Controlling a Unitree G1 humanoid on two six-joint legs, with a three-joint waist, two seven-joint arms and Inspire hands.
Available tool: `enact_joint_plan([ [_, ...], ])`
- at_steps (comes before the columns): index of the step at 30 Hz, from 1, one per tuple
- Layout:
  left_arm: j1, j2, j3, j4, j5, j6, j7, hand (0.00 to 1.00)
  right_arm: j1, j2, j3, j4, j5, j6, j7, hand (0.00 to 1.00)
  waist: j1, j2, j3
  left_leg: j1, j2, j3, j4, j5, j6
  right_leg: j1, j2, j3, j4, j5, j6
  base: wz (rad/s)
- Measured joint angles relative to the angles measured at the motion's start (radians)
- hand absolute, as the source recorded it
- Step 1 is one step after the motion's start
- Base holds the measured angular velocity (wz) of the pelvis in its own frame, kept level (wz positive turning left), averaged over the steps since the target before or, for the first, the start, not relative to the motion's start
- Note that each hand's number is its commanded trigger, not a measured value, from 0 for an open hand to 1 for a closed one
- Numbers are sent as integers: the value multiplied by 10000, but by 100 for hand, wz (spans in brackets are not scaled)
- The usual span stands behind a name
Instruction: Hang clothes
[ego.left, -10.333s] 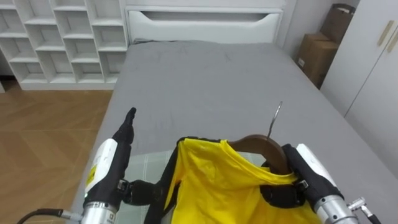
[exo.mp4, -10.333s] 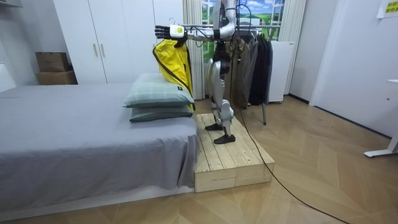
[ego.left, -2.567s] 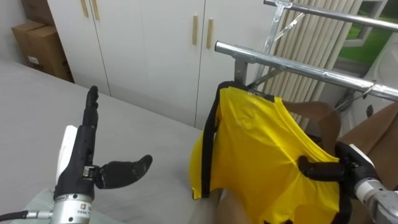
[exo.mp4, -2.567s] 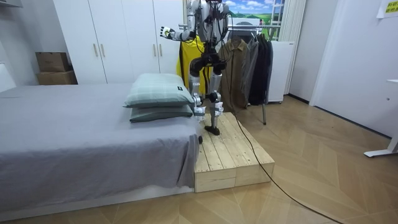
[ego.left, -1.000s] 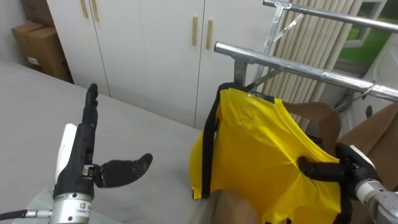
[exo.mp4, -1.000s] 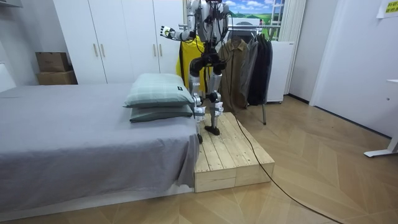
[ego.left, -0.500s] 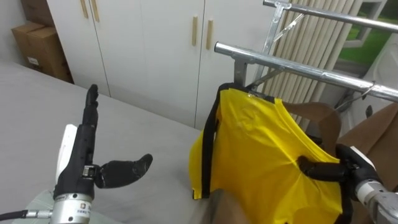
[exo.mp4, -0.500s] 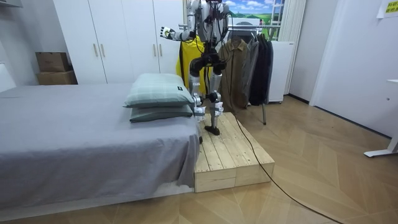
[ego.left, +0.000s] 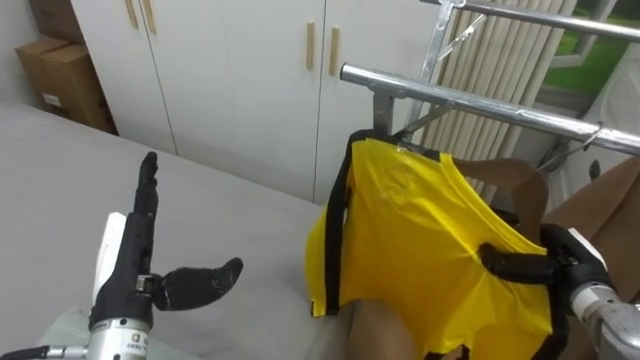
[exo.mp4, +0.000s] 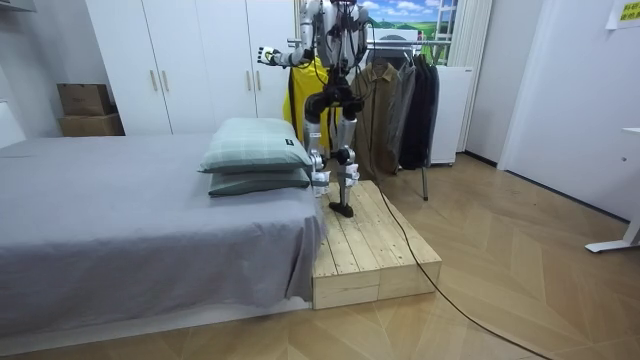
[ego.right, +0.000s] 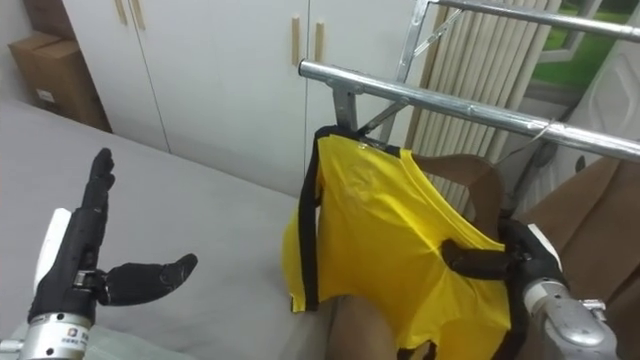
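A yellow garment (ego.left: 420, 235) with black trim hangs just below the near metal rail (ego.left: 480, 103) of the clothes rack. Its top edge is close under the rail's bracket, and its brown hanger shows at the neckline. My right hand (ego.left: 545, 268) is at the garment's right shoulder, shut on it, with a dark finger lying across the yellow cloth. My left hand (ego.left: 140, 245) is raised at the lower left, open and away from the garment. In the room view I stand on a wooden platform (exo.mp4: 375, 245) between bed and rack, with the yellow garment (exo.mp4: 300, 100) in front of me.
A second rail (ego.left: 540, 18) runs higher up behind. Brown coats (ego.left: 605, 205) hang at the right. White wardrobe doors (ego.left: 240, 70) stand behind, cardboard boxes (ego.left: 60, 75) at the left. The grey bed (ego.left: 70, 185) lies below my left hand, with two pillows (exo.mp4: 255, 155) at its end.
Over the last second the whole picture has shifted slightly; hands and garment are barely changed. Ten seconds ago I faced the bed holding the garment; now I face the rack.
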Motion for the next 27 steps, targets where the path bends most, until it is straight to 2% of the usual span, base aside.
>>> enact_joint_plan([
  [2,0,-4,1,5,25,1,43,0,9,33,-3,-83,1,0,-31,100,-12,-2,-4,-109,-143,-447,-51,-39,55,-11,-59,31,-11,0,0,0],
  [3,0,-6,-32,34,76,2,49,0,9,49,-6,-102,1,-5,-89,100,-27,-1,-3,-214,-292,-694,-67,-42,60,-25,-111,45,-15,-1,6,0],
  [4,0,-4,-79,51,118,2,62,0,9,52,-7,-102,2,-3,-116,100,-48,1,-4,-286,-362,-735,-75,-35,67,-37,-133,52,-15,0,38,0],
  [5,1,-1,-98,51,147,2,81,0,17,56,-8,-99,5,0,-130,100,-50,7,-26,-212,-354,-680,-47,-11,101,-66,-127,43,-14,-7,68,-7],
  [6,4,12,-121,52,169,3,172,0,12,71,-8,-101,7,-3,-161,100,-36,23,-22,-153,-311,-400,-90,4,130,-166,-88,-44,-11,-5,102,-16],
  [7,24,20,-122,52,163,4,291,0,13,126,-2,-95,6,-6,-178,100,-27,16,-24,-111,-285,-29,-89,-14,160,-165,-99,-230,-27,1,116,-19],
  [8,24,20,-130,51,162,4,327,0,12,135,4,-93,5,-6,-180,100,-25,16,-24,-93,-279,91,-88,-26,179,-165,-121,-456,-29,2,117,-22],
  [9,23,19,-144,49,162,3,361,0,11,137,8,-95,2,-21,-185,100,-20,17,-25,-77,-281,144,-84,-49,211,-161,-174,-845,-36,2,117,-20],
  [14,16,20,-148,46,148,3,349,0,8,131,5,-96,-32,-21,-227,100,-139,33,-24,-81,-283,101,-96,-94,277,-183,-182,-877,-50,-28,171,-5],
  [15,15,20,-148,46,145,3,349,0,9,130,-9,-84,-31,-11,-230,95,-147,33,-24,-79,-283,106,-96,-94,277,-182,-193,-995,-82,-41,194,6],
  [16,16,20,-149,46,145,3,349,0,9,125,-18,-67,-30,-5,-238,73,-181,36,-23,-84,-283,112,-97,-94,277,-171,-206,-1061,-169,-52,213,9],
  [17,16,20,-150,45,145,3,349,0,11,123,-22,-56,-30,-2,-243,30,-191,38,-22,-85,-281,114,-97,-94,277,-168,-211,-1094,-178,-63,231,12],
  [18,15,20,-149,32,145,3,350,0,11,121,-24,-45,-25,11,-271,0,-179,46,-27,-84,-280,136,-97,-92,278,-167,-214,-1094,-177,-66,231,8],
  [22,15,20,-149,13,151,1,361,0,17,127,-15,-39,-6,3,-396,0,-149,82,-42,-84,-275,368,-90,-90,279,-160,-213,-1058,-171,-26,148,1],
  [27,15,19,-151,-9,151,1,361,0,65,130,-11,-42,28,-85,-467,0,-148,78,-44,-83,-290,374,-75,-90,279,-134,-212,-972,-135,-19,137,-4],
])
